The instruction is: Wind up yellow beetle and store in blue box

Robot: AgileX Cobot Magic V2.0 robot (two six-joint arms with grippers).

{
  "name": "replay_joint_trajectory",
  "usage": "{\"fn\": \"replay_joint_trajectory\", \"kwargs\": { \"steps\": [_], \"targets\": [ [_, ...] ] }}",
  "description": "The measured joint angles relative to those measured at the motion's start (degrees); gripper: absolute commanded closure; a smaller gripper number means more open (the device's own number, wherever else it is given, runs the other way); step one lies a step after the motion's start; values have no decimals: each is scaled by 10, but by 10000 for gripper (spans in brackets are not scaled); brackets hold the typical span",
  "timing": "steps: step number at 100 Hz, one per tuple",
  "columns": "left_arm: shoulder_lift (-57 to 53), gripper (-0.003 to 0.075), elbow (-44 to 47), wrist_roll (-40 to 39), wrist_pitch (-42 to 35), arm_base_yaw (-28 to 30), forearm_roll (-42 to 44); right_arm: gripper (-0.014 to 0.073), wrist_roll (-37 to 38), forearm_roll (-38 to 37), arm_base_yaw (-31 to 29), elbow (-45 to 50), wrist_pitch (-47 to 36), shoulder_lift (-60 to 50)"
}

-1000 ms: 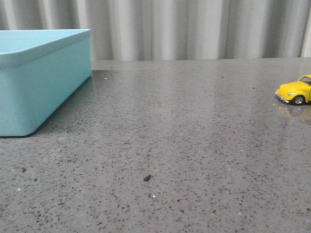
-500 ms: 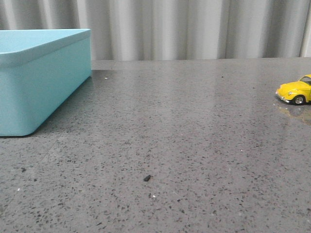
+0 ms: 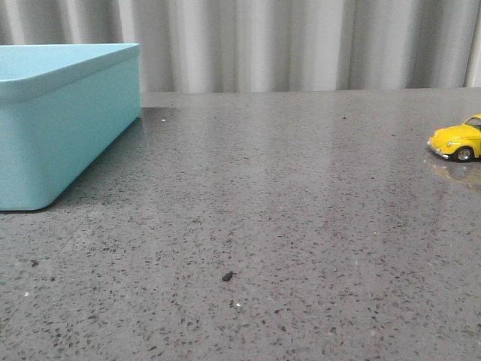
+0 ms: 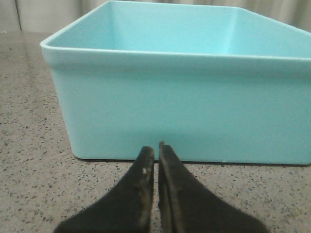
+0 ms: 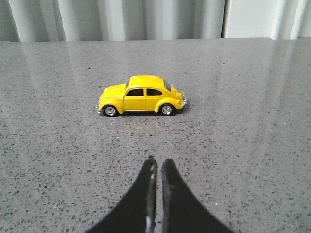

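The yellow beetle [image 3: 458, 141] stands on its wheels at the far right edge of the front view, partly cut off. In the right wrist view the beetle [image 5: 142, 95] is seen side-on, a short way ahead of my right gripper [image 5: 157, 162], which is shut and empty. The blue box [image 3: 52, 120] stands at the left of the table. In the left wrist view the blue box [image 4: 184, 97] is just ahead of my left gripper [image 4: 156, 147], which is shut and empty. Neither gripper shows in the front view.
The grey speckled tabletop [image 3: 285, 226] stretches between box and car. A small dark speck [image 3: 227, 276] lies on it near the front. A pale pleated curtain [image 3: 301, 41] hangs behind the table's far edge.
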Motion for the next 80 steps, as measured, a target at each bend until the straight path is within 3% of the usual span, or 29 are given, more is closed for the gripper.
{"fn": "replay_joint_trajectory", "kwargs": {
  "steps": [80],
  "targets": [
    [0, 741, 0, 0, -19, 0, 0, 644, 0, -1, 0, 0, -15, 0]
  ]
}}
